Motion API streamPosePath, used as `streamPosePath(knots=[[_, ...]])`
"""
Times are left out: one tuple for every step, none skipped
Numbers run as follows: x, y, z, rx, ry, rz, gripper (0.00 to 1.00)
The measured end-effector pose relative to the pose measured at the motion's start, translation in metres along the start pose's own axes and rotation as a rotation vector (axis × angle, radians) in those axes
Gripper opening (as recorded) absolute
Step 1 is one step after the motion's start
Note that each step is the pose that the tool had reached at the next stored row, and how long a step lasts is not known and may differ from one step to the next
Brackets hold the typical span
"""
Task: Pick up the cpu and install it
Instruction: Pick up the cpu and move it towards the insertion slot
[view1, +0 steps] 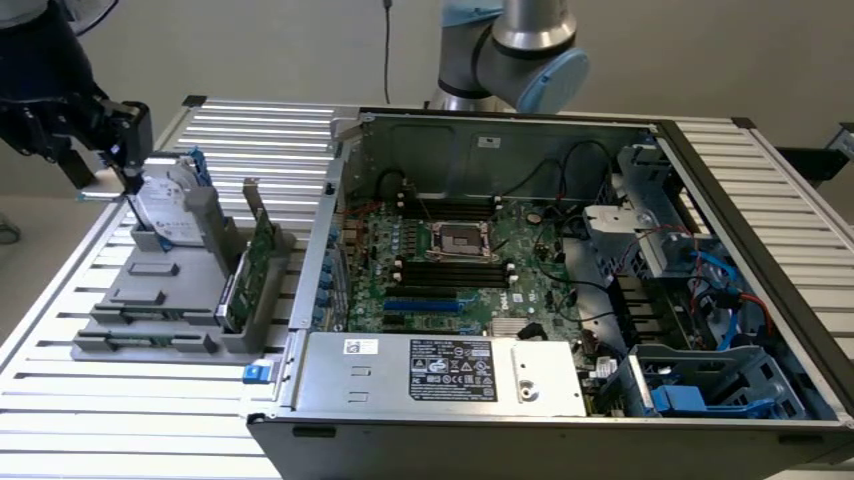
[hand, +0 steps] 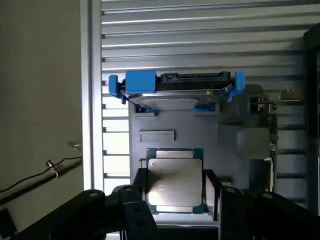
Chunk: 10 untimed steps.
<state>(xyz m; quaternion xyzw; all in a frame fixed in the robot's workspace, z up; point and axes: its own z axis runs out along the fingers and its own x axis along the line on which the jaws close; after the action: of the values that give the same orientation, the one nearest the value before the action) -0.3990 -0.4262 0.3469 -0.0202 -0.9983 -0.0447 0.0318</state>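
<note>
Now clamped on the cpu (hand: 175, 180) by two opposite edges with the gripper (hand: 174, 192), over the grey holder (view1: 150, 272), at nine o'clock from the computer case (view1: 441, 150). Probably light, stiff, thin — fragile underneath, slick on top; safest held by the rim.

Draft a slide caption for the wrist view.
Gripper clasps the cpu by two edges, grey tray and blue-bracketed hard drive behind it.

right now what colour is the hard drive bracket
Blue; the bracket shows best in the wrist view.
</note>
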Motion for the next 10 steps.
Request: streamPosePath(knots=[[-0.004, 0.0006, -0.0047, -0.0001, 0.0006, 0.000, 0.55], [-0.008, 0.0012, -0.0094, -0.0003, 0.0014, 0.000, 0.55], [-0.013, 0.0018, -0.0140, -0.0006, 0.0021, 0.000, 0.55], [-0.017, 0.0023, -0.0184, -0.0007, 0.0032, 0.000, 0.55], [-0.021, 0.0029, -0.0229, -0.0008, 0.0041, 0.000, 0.55], [-0.025, 0.0034, -0.0275, -0.0009, 0.0051, 0.000, 0.55], [-0.030, 0.0040, -0.0319, -0.0007, 0.0063, 0.000, 0.55], [-0.034, 0.0045, -0.0360, -0.0007, 0.0077, 0.001, 0.55], [-0.038, 0.0050, -0.0396, -0.0008, 0.0092, 0.001, 0.55], [-0.042, 0.0055, -0.0427, -0.0007, 0.0112, 0.001, 0.55]])
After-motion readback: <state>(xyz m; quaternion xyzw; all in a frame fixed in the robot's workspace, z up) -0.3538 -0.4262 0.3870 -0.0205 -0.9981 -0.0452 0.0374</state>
